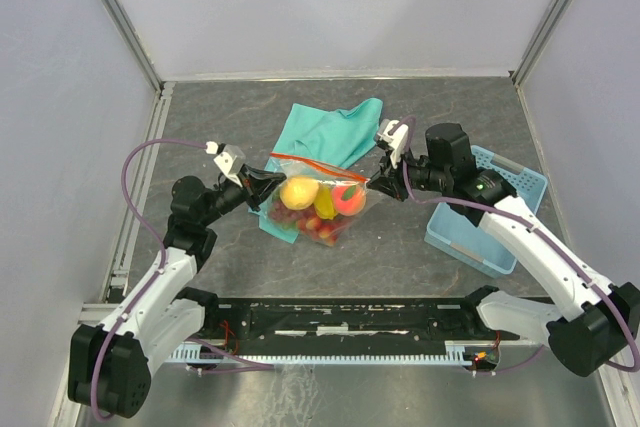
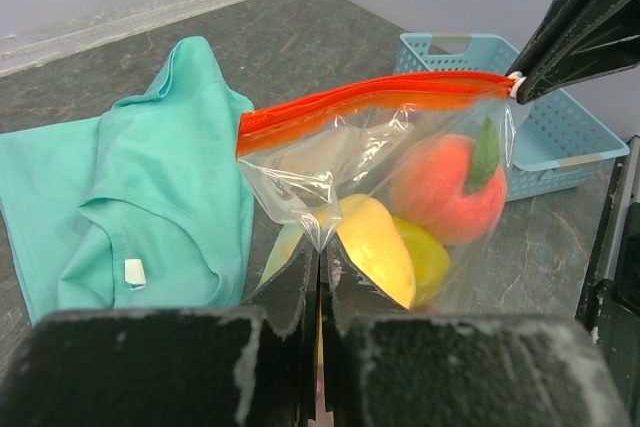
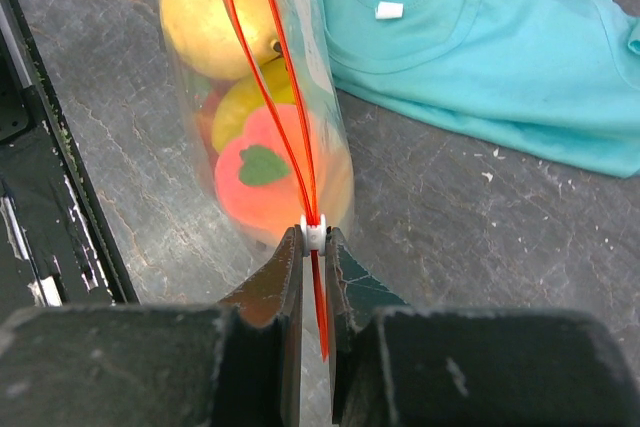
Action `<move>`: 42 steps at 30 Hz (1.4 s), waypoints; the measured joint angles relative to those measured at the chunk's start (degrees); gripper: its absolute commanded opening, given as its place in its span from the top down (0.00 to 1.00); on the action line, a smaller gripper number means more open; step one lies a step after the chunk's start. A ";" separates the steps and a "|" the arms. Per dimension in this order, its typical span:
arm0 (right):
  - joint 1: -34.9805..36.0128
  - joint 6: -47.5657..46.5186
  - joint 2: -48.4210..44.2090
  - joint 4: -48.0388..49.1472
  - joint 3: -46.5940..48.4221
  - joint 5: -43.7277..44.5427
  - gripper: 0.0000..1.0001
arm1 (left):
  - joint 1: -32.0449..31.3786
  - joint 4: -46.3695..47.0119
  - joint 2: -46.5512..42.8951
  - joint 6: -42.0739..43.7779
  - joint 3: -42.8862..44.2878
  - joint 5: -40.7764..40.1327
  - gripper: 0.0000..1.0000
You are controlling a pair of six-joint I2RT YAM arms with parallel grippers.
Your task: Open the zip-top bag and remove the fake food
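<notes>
The bag (image 1: 318, 209) is stretched over the middle of the bench (image 1: 220, 127) — left end effector (image 1: 262, 185) clenched on its corner, right end effector (image 1: 378, 183) pinching the zip slider (image 3: 314, 232). Zip looks shut, fruit (image 1: 300, 192) inside — opening and emptying remain.

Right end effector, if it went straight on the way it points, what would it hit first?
The peach inside the zip-top bag, most likely: the right end effector pinches the bag's zip end, and the peach sits just beyond.

Clear zip-top bag (image 2: 300, 182), orange-red zip strip uppermost, fake food (image 2: 445, 187) inside
</notes>
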 measured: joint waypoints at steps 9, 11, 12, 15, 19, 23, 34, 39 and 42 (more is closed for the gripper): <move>-1.75 1.99 -1.95 -1.90 -1.77 2.40 0.86 | 0.00 -1.20 -0.09 0.04 0.00 -1.25 0.97; -1.97 2.27 -2.47 -2.54 -2.08 2.80 0.86 | 0.00 -1.38 -0.11 0.04 0.00 -1.27 0.97; -2.03 2.36 -2.78 -2.86 -2.19 2.97 0.84 | 0.00 -1.38 -0.11 0.04 0.00 -1.27 0.97; -2.10 2.64 -3.74 -3.69 -2.40 3.17 0.68 | 0.00 -1.40 -0.11 0.07 0.00 -1.27 0.97; -2.32 3.54 -4.81 -4.37 -2.40 0.68 0.44 | 0.07 -1.25 -0.11 0.07 0.00 -1.16 0.97; -2.43 5.11 -4.79 -4.33 -1.44 -2.95 0.41 | 0.31 -0.70 -0.07 0.04 0.00 -0.50 0.97; 0.46 11.47 7.82 0.81 10.23 -5.77 0.47 | 0.37 0.57 0.81 0.04 0.00 1.90 0.97; 2.69 11.30 13.66 0.31 14.38 -3.80 0.56 | 0.37 0.72 0.83 0.02 0.00 2.10 0.97; 3.19 11.23 15.17 -0.24 15.02 -2.43 0.60 | 0.37 0.74 0.83 0.02 0.00 2.14 0.97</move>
